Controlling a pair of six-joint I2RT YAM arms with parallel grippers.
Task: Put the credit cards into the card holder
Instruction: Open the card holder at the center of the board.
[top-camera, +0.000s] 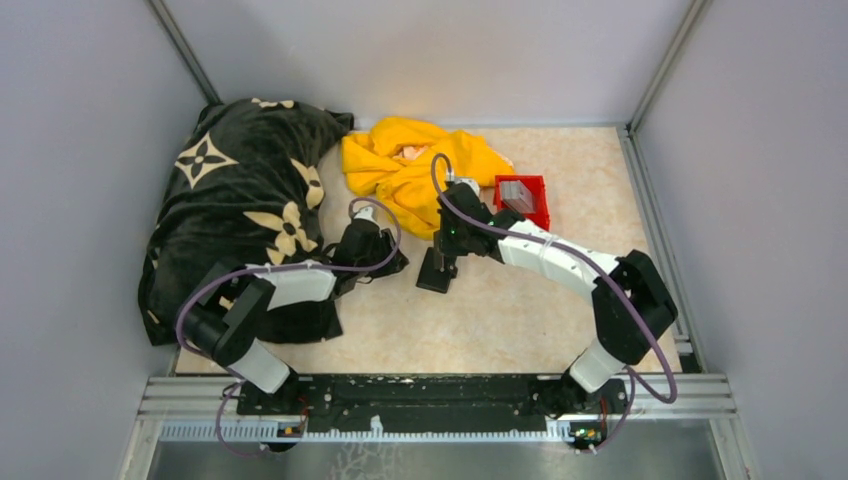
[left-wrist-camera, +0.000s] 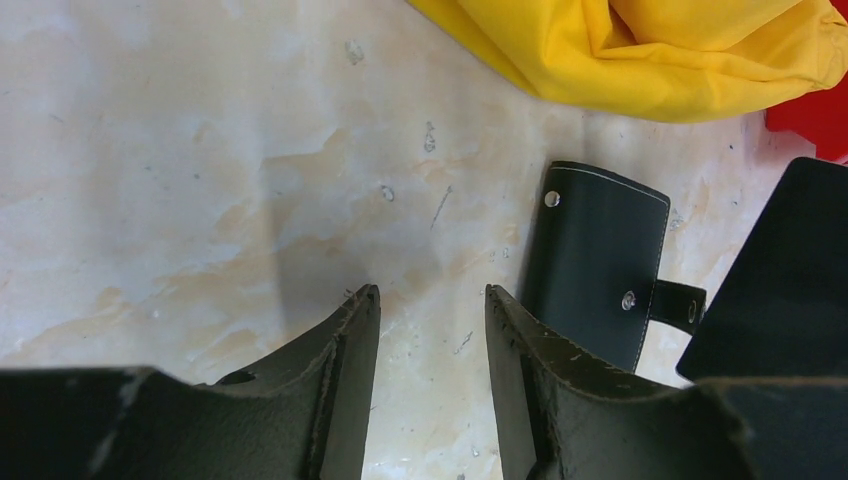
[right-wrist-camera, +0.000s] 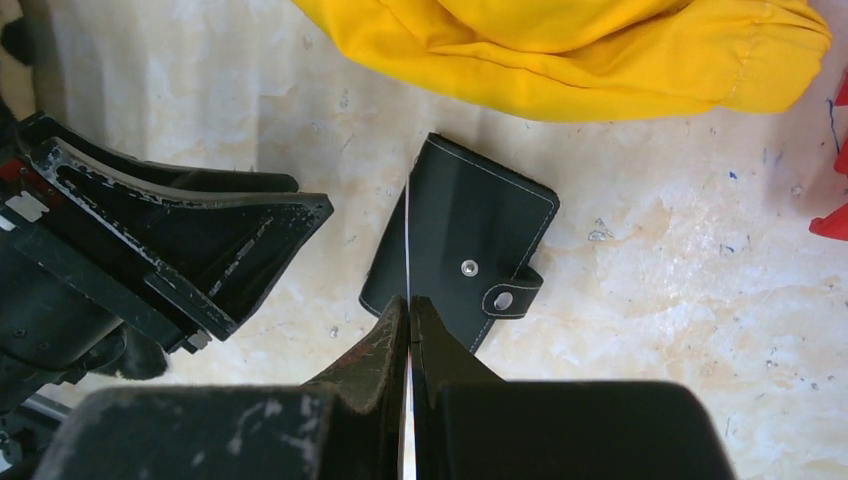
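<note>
The black card holder (right-wrist-camera: 480, 225) lies folded on the table (top-camera: 500, 320), its snap tab loose beside the stud; it also shows from above (top-camera: 436, 271) and in the left wrist view (left-wrist-camera: 590, 260). My right gripper (right-wrist-camera: 410, 300) hangs just above it, shut on one credit card (right-wrist-camera: 408, 230), seen edge-on as a thin pale line standing over the holder. More grey credit cards (top-camera: 517, 192) lie in the red bin (top-camera: 540, 208). My left gripper (left-wrist-camera: 430, 292) stands open just left of the holder, with only bare table between its fingers.
A crumpled yellow cloth (top-camera: 415, 165) lies right behind the holder. A black blanket with cream flowers (top-camera: 240, 190) covers the left side of the table. Grey walls close in the table on three sides.
</note>
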